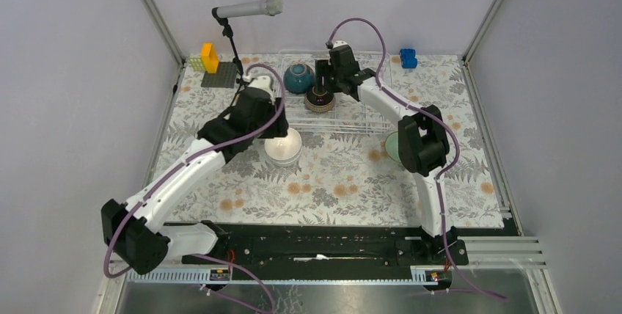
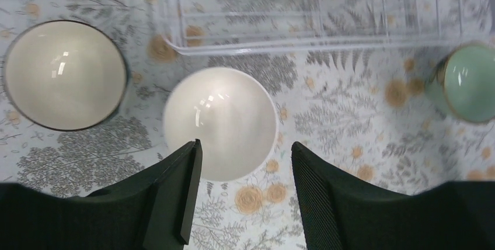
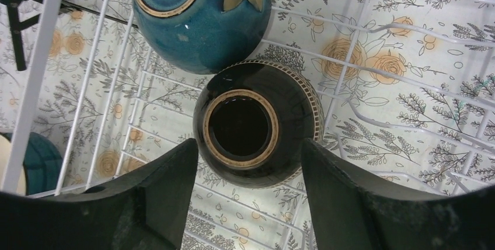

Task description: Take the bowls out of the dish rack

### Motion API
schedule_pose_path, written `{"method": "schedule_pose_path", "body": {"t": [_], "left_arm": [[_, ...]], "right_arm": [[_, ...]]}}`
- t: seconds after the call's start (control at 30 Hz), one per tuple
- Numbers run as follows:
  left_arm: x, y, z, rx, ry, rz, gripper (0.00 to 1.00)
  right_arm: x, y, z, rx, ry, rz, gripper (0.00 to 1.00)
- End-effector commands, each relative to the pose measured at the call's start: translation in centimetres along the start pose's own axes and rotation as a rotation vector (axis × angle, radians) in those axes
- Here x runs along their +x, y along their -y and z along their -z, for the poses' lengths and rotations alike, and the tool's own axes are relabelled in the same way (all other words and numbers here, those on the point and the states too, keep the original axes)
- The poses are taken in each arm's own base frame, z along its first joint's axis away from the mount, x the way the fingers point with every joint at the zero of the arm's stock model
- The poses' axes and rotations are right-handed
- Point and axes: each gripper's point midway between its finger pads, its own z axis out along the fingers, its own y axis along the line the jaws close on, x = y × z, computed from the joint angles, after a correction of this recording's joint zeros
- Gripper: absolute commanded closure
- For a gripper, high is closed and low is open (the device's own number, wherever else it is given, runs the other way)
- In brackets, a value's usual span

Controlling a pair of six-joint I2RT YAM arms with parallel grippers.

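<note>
The white wire dish rack [image 1: 352,112] stands at the back middle and holds two upside-down bowls: a teal-blue one [image 1: 299,77] [image 3: 198,22] and a dark brown one [image 1: 320,98] [image 3: 257,124]. My right gripper [image 1: 325,85] [image 3: 250,156] is open above the brown bowl, its fingers either side of the bowl's near edge. A white bowl [image 1: 283,146] [image 2: 220,121] sits upright on the table in front of the rack. My left gripper [image 1: 277,129] [image 2: 245,150] is open and empty just above it. A cream-inside, dark-rimmed bowl [image 2: 64,75] and a mint bowl [image 1: 392,145] [image 2: 467,83] also stand on the table.
A microphone on a stand [image 1: 248,9] rises at the back left. Beside it lies a grey baseplate [image 1: 220,75] with an orange block [image 1: 210,57]. A blue block [image 1: 408,57] lies at the back right. Grey walls close in the table's sides.
</note>
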Motion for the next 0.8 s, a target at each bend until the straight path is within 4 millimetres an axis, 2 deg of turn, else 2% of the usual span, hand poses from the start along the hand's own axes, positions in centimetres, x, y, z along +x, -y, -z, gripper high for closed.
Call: {"method": "schedule_pose_path", "body": {"t": [0.0, 0.07, 0.2, 0.3, 0.53, 0.63, 0.77], "left_arm": [[-3.0, -0.5, 1.4, 0.093, 0.120, 0.119, 0.37], [-3.3, -1.0, 1.7, 0.089, 0.141, 0.133, 0.37], [-3.9, -1.6, 2.2, 0.089, 0.168, 0.158, 0.37], [-4.2, -1.6, 2.4, 0.104, 0.182, 0.175, 0.37], [-4.1, -1.3, 2.3, 0.132, 0.168, 0.180, 0.37], [-4.1, -1.2, 2.4, 0.139, 0.168, 0.184, 0.36], [-3.9, -1.2, 2.5, 0.144, 0.166, 0.184, 0.37]], "right_arm": [[-0.6, -0.4, -0.7, 0.023, 0.016, 0.026, 0.31], [-0.4, -0.5, -1.0, 0.026, 0.005, 0.031, 0.35], [0.5, -0.5, -1.6, 0.014, -0.020, 0.035, 0.36], [1.2, -1.2, -1.5, -0.015, -0.041, 0.031, 0.40], [2.4, -4.1, 0.6, -0.091, -0.040, 0.028, 0.48], [2.4, -5.9, 1.7, -0.153, -0.022, 0.019, 0.50], [2.0, -7.1, 2.8, -0.205, -0.006, 0.020, 0.51]]}}
